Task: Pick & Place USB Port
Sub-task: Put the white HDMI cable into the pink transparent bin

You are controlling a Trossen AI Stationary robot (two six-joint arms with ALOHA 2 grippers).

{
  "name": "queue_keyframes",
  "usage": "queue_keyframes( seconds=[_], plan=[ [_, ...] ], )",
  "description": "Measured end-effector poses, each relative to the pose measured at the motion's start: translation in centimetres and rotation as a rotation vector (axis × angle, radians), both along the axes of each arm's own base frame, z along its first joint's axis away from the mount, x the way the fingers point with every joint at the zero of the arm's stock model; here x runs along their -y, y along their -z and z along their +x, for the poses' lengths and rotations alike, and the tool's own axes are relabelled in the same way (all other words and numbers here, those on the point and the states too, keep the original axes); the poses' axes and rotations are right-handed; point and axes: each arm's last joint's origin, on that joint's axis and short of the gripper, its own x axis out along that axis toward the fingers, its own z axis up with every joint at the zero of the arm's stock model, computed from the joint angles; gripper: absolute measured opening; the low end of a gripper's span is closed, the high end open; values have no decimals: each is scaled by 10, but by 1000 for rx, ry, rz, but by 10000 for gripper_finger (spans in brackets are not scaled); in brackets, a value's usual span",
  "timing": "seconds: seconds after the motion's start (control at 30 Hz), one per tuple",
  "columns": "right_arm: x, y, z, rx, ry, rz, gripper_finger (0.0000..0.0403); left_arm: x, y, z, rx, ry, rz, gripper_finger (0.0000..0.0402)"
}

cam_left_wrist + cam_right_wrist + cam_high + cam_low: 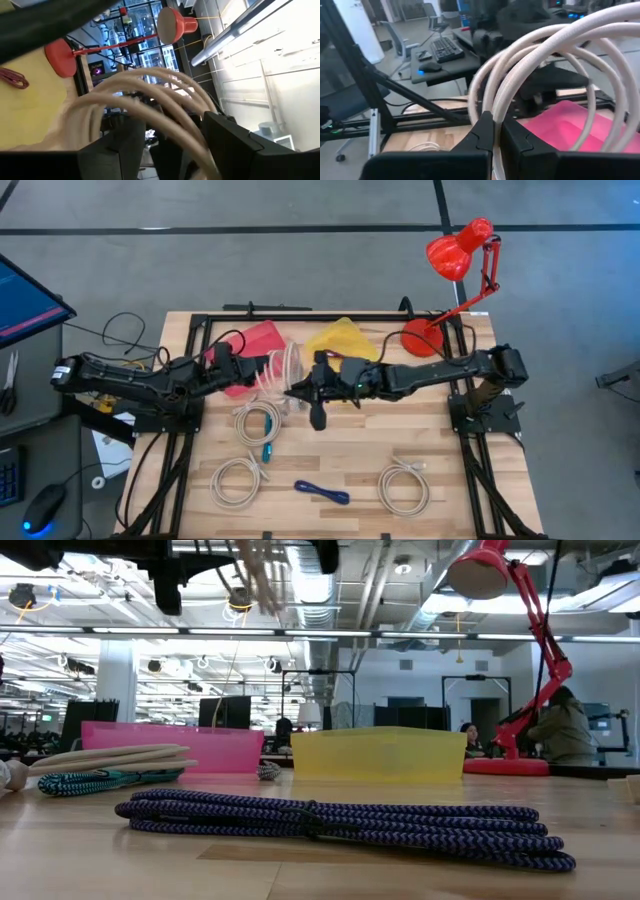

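I found the white coiled cable (283,372) held aloft between both arms, above the tabletop (350,450) near the pink bin (255,345). My right tool (494,131) was clamped shut on its strands; my left tool (165,137) stood wide around the loops. I judged it light, springy and floppy, best gripped across bunched strands.

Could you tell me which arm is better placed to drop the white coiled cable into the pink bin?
The right. Its tool is shut on the white coiled cable, held up right beside the pink bin. The left tool is open at the coil, gripping nothing.
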Motion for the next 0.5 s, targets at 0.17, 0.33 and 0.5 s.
queue_keyframes(
  seconds=[0.17, 0.33, 0.5],
  plan=[
    [3, 4, 13, -35, -8, 0, 1, 0, -1, -1, 6, -4, 2, 200],
    [6, 8, 16, -57, 0, -3, 1, 0, -1, -1, 8, -3, 2, 171],
    [6, 7, 16, -56, 2, -3, 1, 0, -1, -1, 11, 0, 2, 100]
  ],
)
